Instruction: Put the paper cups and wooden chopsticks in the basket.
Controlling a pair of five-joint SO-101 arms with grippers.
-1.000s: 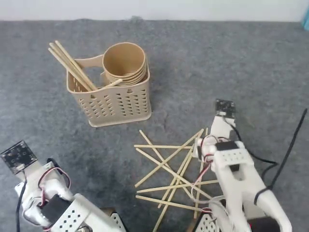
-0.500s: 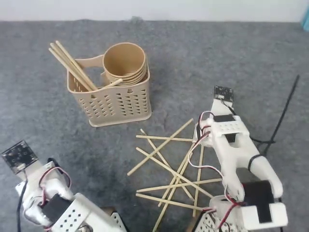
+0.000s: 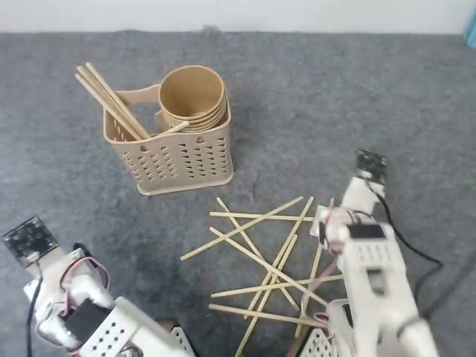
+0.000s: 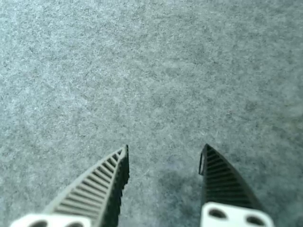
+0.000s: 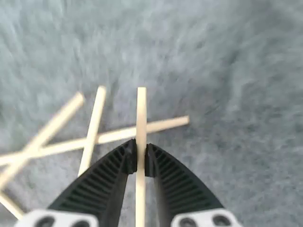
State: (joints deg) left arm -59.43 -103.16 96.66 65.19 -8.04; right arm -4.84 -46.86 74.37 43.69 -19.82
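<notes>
**Right gripper** point(image 5: 140, 153): my jaws are clamped on one wooden chopstick point(image 5: 141, 111), which runs straight out past my fingertips. Just beyond the tips a second chopstick point(image 5: 165, 125) crosses it, and two more sticks point(image 5: 93, 125) fan off to one side, all on the grey carpet point(image 5: 236, 71). This loose heap point(image 3: 260, 253) lies between my gripper and the basket point(image 3: 178, 160), which stands well apart and holds stacked paper cups point(image 3: 192, 93) and several chopsticks point(image 3: 111, 97).

**Left gripper** point(image 4: 163, 158): my jaws are apart above bare carpet.
</notes>
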